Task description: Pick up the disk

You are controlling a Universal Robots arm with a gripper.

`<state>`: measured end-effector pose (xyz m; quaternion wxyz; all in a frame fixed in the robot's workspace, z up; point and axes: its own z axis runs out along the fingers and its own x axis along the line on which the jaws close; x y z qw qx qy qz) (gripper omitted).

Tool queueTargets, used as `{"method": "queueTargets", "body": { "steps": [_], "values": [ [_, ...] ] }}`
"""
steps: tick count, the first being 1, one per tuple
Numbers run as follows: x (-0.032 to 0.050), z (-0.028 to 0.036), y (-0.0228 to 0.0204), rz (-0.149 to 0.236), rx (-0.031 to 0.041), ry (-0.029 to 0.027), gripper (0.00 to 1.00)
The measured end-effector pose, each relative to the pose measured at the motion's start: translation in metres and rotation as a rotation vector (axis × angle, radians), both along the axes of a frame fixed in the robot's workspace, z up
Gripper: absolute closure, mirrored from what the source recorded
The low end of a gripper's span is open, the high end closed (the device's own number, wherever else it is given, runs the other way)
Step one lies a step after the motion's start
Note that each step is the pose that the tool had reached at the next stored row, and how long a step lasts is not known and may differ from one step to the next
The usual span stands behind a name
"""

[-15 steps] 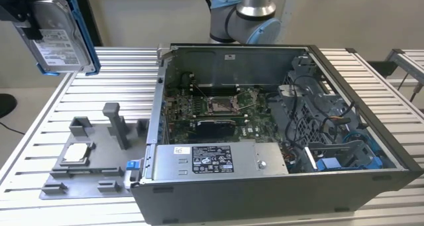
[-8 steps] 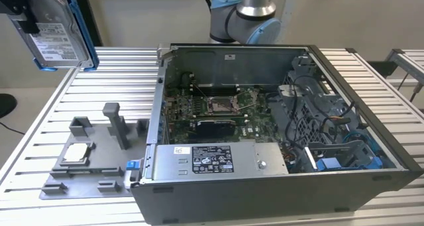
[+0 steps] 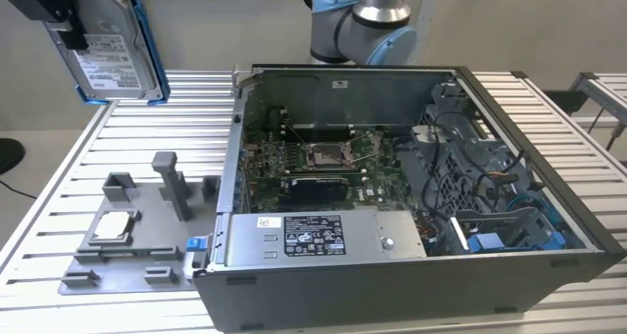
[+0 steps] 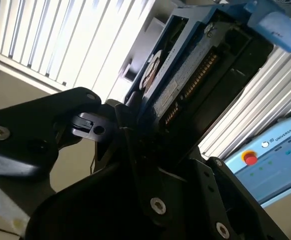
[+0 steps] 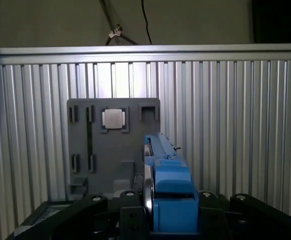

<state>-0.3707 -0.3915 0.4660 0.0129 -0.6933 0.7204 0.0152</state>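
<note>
The disk (image 3: 113,44), a silver-grey drive with a white label in a bright blue carrier, hangs upright high above the slatted table at the exterior view's left. My dark gripper (image 3: 57,7) is shut on its upper end. In the first wrist view the disk (image 5: 168,182) appears edge-on between the black fingers (image 5: 93,206), well above the grey fixture plate (image 5: 113,150). The second wrist view looks at the disk's (image 4: 185,75) underside and connector edge, with the gripper (image 4: 135,132) clamped on it.
An open computer case (image 3: 412,305) fills the middle and right of the table, with a grey power-supply box (image 3: 313,235) at its front. The grey fixture plate (image 3: 137,264) holds a small square CPU chip (image 3: 113,224). The arm's base (image 3: 368,26) stands behind the case.
</note>
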Motion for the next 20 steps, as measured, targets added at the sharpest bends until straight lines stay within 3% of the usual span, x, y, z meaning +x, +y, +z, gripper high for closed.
{"method": "queueTargets", "body": {
  "steps": [5,14,20],
  "values": [
    [0.0219,0.0000,0.0000,0.000,0.0000,0.0030,1.00],
    [0.0515,0.0001,0.0000,0.000,-0.0002,0.0040,1.00],
    [0.0763,0.0000,0.0000,0.000,-0.0001,0.0046,1.00]
  ]
}}
